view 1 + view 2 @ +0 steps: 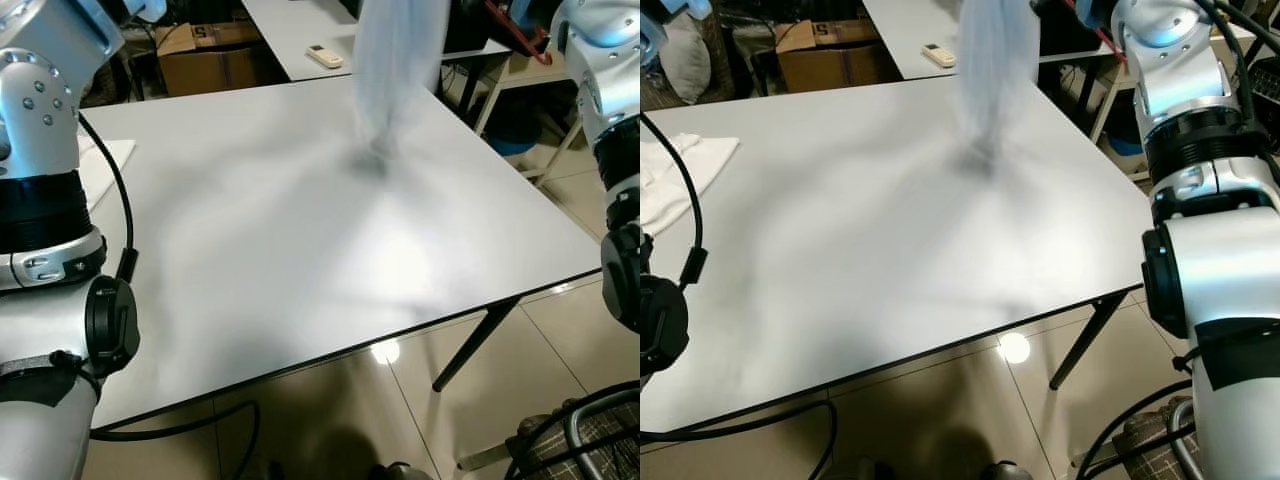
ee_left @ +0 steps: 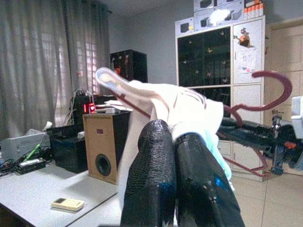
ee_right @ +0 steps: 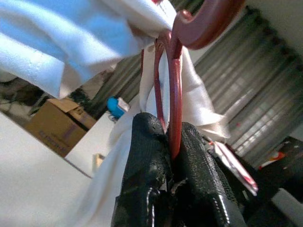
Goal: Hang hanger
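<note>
Black fingers of the right gripper (image 3: 170,156) are clenched on the thin red stem of the hanger (image 3: 176,94), whose hook curls across the upper right of the right wrist view; a white garment (image 3: 71,42) drapes over it. In the left wrist view the left gripper (image 2: 177,142) has its jaws pressed together on a fold of that same white cloth, with the hanger's red hook at the right of the frame beyond it.

From the head views, the garment hangs as a blurred pale column at the top centre, its lower end just above the white surface (image 1: 300,230), where it casts a dark shadow. A folded white cloth (image 1: 675,175) lies at the left edge of the surface. Behind, at the upper left of the frame, a cardboard box (image 1: 205,55) stands on the floor; I cannot tell what is in it. A remote control (image 1: 324,56) lies on a second white surface beyond.
</note>
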`<state>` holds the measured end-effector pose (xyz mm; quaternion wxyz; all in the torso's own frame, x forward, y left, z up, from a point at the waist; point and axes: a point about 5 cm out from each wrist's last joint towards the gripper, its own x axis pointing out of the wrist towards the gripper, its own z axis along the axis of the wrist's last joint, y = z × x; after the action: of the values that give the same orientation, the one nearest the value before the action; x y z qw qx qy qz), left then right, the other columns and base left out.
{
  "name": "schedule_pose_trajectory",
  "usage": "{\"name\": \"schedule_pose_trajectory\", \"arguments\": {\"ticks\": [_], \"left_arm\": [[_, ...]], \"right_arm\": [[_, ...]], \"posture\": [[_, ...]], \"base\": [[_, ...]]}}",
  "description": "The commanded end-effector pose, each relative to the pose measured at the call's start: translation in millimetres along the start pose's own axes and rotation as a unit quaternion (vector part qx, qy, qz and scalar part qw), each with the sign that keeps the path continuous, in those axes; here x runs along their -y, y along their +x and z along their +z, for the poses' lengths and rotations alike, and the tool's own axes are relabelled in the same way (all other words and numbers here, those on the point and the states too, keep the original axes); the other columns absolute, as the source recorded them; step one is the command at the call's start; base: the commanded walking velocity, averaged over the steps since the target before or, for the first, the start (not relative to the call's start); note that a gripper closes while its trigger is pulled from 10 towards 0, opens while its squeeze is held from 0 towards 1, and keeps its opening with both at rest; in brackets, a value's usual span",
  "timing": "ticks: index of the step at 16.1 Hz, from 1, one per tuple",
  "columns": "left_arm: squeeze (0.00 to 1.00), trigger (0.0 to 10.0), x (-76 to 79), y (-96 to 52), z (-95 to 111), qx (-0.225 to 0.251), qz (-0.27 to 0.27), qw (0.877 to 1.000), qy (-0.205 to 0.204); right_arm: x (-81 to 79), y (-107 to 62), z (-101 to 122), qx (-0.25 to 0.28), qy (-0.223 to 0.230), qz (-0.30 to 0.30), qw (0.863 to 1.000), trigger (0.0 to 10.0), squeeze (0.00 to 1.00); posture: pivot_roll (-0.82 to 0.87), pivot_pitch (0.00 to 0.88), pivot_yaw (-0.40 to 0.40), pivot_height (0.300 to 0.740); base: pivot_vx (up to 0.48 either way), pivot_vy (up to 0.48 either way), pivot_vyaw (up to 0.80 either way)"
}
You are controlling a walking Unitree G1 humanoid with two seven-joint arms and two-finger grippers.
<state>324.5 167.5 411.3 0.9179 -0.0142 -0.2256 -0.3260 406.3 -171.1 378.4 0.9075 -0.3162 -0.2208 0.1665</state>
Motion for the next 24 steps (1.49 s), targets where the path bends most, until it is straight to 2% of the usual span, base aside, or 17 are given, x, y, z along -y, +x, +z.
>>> {"name": "schedule_pose_trajectory", "arguments": {"ticks": [1, 2, 3, 4, 5, 6, 8, 9, 10, 12, 14, 16, 18, 20, 21, 23, 24], "left_arm": [[0.0, 10.0, 5.4, -0.5, 1.3, 0.003, -0.005, 1.0, -0.001], [0.0, 10.0, 10.4, 1.1, -16.9, -0.025, -0.002, 1.0, -0.014], [0.0, 10.0, 17.8, 3.2, -39.6, -0.06, -0.005, 0.998, -0.013], [0.0, 10.0, 32.3, 3.7, -76.7, -0.113, -0.015, 0.993, -0.02], [0.0, 10.0, 40.7, 2.5, -99.1, -0.143, -0.016, 0.989, -0.027], [0.0, 10.0, 54.7, -2.6, -140.1, -0.193, -0.009, 0.981, -0.034], [0.0, 10.0, 61.0, -10.5, -177.4, -0.236, 0.012, 0.971, -0.016], [0.0, 10.0, 51.6, -15.3, -202.8, -0.232, 0.075, 0.97, 0.013], [0.0, 10.0, 39.1, -18.7, -215.0, -0.235, 0.125, 0.964, 0.017], [0.0, 10.0, 26.2, -19.4, -216.4, -0.24, 0.161, 0.956, 0.041], [0.0, 10.0, -5.3, -10.4, -197.9, -0.185, 0.244, 0.951, 0.039], [0.0, 10.0, -16.5, -2.6, -187.0, -0.152, 0.267, 0.95, 0.049], [0.0, 10.0, -21.2, 3.2, -181.6, -0.143, 0.275, 0.949, 0.058], [0.0, 10.0, -15.9, 4.1, -190.7, -0.162, 0.248, 0.953, 0.063], [0.0, 10.0, -11.6, -0.3, -201.1, -0.188, 0.222, 0.954, 0.076], [0.0, 10.0, -3.9, -18.0, -224.7, -0.247, 0.147, 0.952, 0.101], [0.0, 10.0, 1.3, -31.5, -236.1, -0.274, 0.096, 0.953, 0.086]], "right_arm": [[-9.8, -0.7, -9.1, -0.009, 0.01, 0.031, 0.999, 10.0, 0.0], [-39.3, -7.0, -38.4, -0.058, 0.011, 0.111, 0.992, 10.0, 0.0], [-60.8, -18.3, -62.6, -0.093, 0.011, 0.163, 0.982, 10.0, 0.0], [-89.6, -39.8, -94.4, -0.133, 0.011, 0.231, 0.964, 10.0, 0.0], [-102.6, -52.5, -108.6, -0.148, 0.014, 0.261, 0.954, 10.0, 0.0], [-122.2, -75.2, -129.6, -0.17, 0.031, 0.303, 0.937, 10.0, 0.0], [-134.2, -93.4, -142.7, -0.181, 0.052, 0.328, 0.926, 10.0, 0.0], [-139.5, -108.9, -151.9, -0.184, 0.059, 0.335, 0.922, 10.0, 0.0], [-140.5, -120.0, -156.1, -0.181, 0.06, 0.343, 0.92, 10.0, 0.0], [-139.1, -133.3, -156.4, -0.17, 0.058, 0.366, 0.913, 10.0, 0.0], [-130.0, -162.3, -153.1, -0.164, 0.052, 0.428, 0.887, 10.0, 0.0], [-119.5, -177.8, -148.7, -0.17, 0.047, 0.457, 0.872, 10.0, 0.0], [-104.9, -189.6, -139.1, -0.172, 0.048, 0.475, 0.862, 10.0, 0.0], [-84.3, -194.0, -121.7, -0.16, 0.064, 0.467, 0.867, 10.0, 0.0], [-69.7, -194.8, -109.3, -0.146, 0.084, 0.452, 0.876, 10.0, 0.0], [-47.3, -199.4, -85.9, -0.119, 0.121, 0.417, 0.893, 10.0, 0.0], [-40.3, -202.7, -76.4, -0.111, 0.134, 0.399, 0.9, 10.0, 0.0]], "posture": [[-0.03, 0.0, -0.007, 0.74], [-0.03, 0.0, -0.003, 0.74], [-0.03, 0.0, -0.002, 0.74], [-0.03, 0.0, 0.0, 0.74], [-0.03, 0.0, 0.001, 0.74], [-0.03, 0.0, 0.003, 0.74], [-0.04, 0.0, 0.001, 0.74], [-0.04, 0.0, -0.004, 0.74], [-0.05, 0.0, -0.001, 0.74], [-0.06, 0.0, 0.008, 0.74], [-0.06, 0.0, 0.012, 0.74], [-0.07, 0.0, 0.018, 0.74], [-0.07, 0.0, 0.028, 0.74], [-0.07, 0.0, 0.037, 0.74], [-0.07, 0.0, 0.037, 0.74], [-0.08, 0.0, 0.048, 0.74], [-0.08, 0.0, 0.056, 0.74]], "base": [[0.0, 0.0, 0.0], [0.0, 0.0, 0.0], [0.0, 0.0, 0.0], [0.0, 0.0, 0.0], [0.0, 0.0, 0.0], [0.0, 0.0, 0.0], [0.0, 0.0, 0.0], [0.0, 0.0, 0.0], [0.0, 0.0, 0.0], [0.0, 0.0, 0.0], [0.0, 0.0, 0.0], [0.0, 0.0, 0.0], [0.0, 0.0, 0.0], [0.0, 0.0, 0.0], [0.0, 0.0, 0.0], [0.0, 0.0, 0.0], [0.0, 0.0, 0.0]]}}
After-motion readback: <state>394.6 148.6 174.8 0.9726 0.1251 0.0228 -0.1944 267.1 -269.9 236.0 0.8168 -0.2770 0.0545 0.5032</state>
